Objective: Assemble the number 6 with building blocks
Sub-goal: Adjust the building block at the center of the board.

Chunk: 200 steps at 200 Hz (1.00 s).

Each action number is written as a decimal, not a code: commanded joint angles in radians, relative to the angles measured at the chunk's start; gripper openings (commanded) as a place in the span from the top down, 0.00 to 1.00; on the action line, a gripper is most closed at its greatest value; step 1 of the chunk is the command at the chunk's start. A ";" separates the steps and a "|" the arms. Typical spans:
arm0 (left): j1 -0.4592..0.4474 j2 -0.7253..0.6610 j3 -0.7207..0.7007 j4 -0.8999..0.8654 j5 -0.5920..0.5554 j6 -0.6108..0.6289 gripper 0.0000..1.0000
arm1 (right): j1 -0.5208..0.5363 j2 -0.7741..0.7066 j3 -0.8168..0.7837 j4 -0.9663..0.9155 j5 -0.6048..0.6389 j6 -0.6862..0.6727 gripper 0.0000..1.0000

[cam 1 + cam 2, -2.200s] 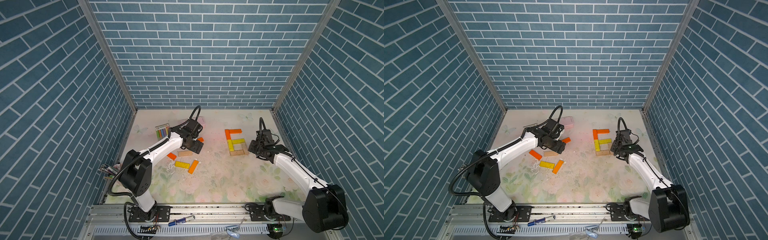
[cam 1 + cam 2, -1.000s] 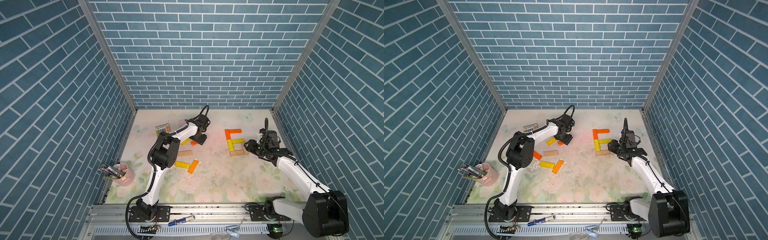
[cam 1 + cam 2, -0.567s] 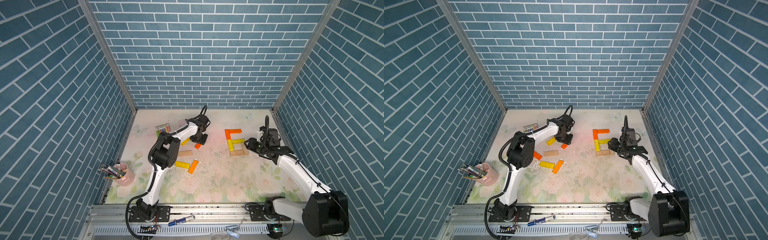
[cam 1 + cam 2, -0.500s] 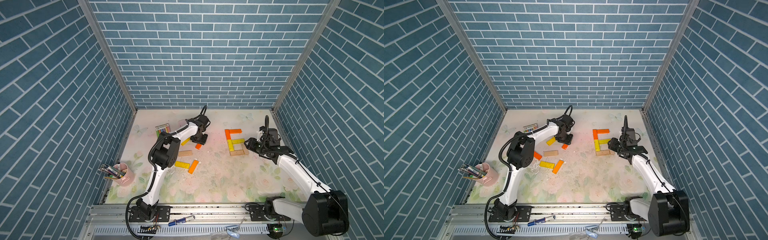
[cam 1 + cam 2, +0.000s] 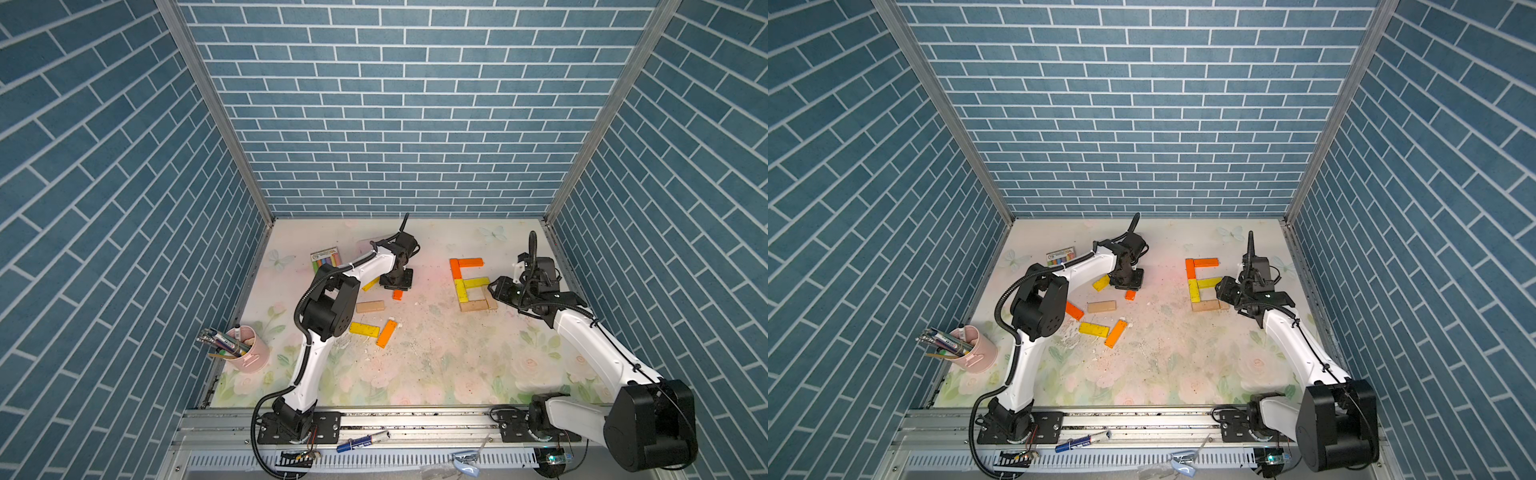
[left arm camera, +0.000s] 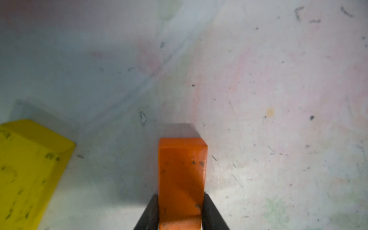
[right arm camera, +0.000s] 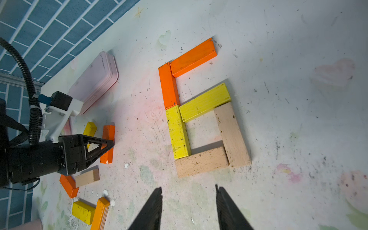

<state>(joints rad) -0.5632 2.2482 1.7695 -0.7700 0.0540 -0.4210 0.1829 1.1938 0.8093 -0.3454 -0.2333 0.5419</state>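
Observation:
My left gripper (image 6: 181, 196) is shut on one end of an orange block (image 6: 182, 169) that lies low on the mat; both top views show it (image 5: 397, 294) (image 5: 1130, 294). A yellow block (image 6: 25, 169) lies right beside it. More loose blocks lie nearer the front: a tan one (image 5: 370, 306), a yellow one (image 5: 364, 329) and an orange one (image 5: 385, 333). The number 6 (image 7: 177, 133) is laid out in orange, yellow and tan bars, seen in both top views (image 5: 460, 291) (image 5: 1193, 291). My right gripper (image 7: 188, 187) stands open and holds nothing, just off the figure's tan bottom bar (image 7: 201, 162).
A pink cup of pens (image 5: 249, 353) stands at the front left. A clear pack of chalks (image 5: 326, 258) and a pink case (image 7: 93, 79) lie at the back behind the left arm. Blue brick walls close in three sides.
The left jaws have closed onto the orange block after the arm swung to the back of the loose blocks. The right gripper has stayed by the figure.

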 commanded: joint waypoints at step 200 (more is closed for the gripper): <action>0.142 -0.260 -0.170 0.056 -0.051 0.557 0.18 | 0.055 -0.067 0.028 -0.004 -0.070 -0.105 0.54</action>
<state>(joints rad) -0.4644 1.9656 1.6035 -0.6872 -0.0521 -0.0135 0.2131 1.1477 0.8093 -0.3664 -0.2779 0.4881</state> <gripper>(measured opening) 0.818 0.463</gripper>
